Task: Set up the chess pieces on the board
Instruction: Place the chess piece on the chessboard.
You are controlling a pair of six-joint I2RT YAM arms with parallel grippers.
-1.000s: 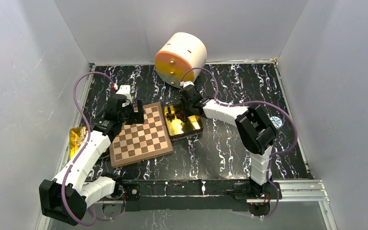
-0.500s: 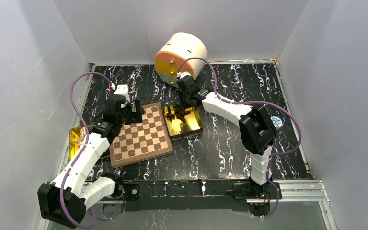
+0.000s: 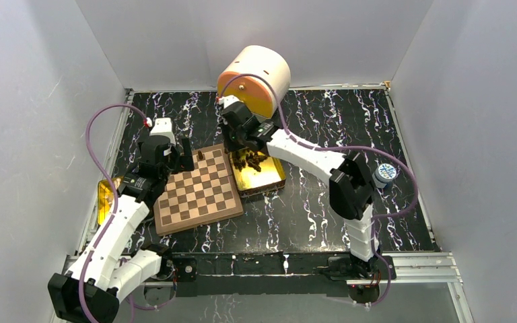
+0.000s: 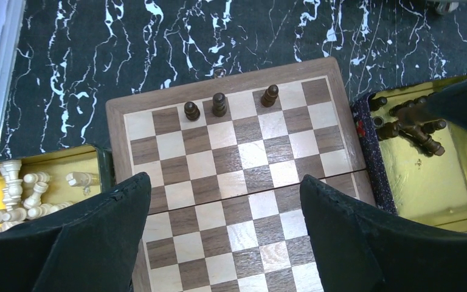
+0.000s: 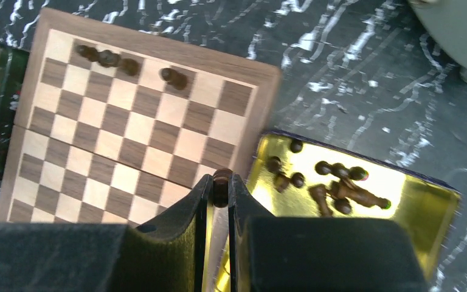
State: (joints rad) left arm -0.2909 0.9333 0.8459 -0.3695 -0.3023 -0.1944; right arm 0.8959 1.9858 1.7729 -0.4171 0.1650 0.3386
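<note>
The right end effector has its two fingers pinched almost together on a small dark chess piece, whose rounded head pokes out just above the fingertips. Seen from its own wrist, it hangs over the seam where the board meets the gold tin. Seen from overhead, it sits above the far end of that tin, close to the board's far right corner. Inside the tin more dark pieces lie in a loose heap, several on their sides.

The left end effector is spread wide with nothing between its fingers, and it is held above the board's left side, near its far left corner.

Three chess pieces stand upright in the board's far row. Two are on neighbouring squares, and the third has one square between it and them.

The board lies flat on the black, white-veined desk. The gold tin sits just beside its right edge. A second gold tin sits just beside its left edge and holds a jumble of white pieces. At the back of the desk, beyond the right arm's wrist, stands a round cream and orange drum.
</note>
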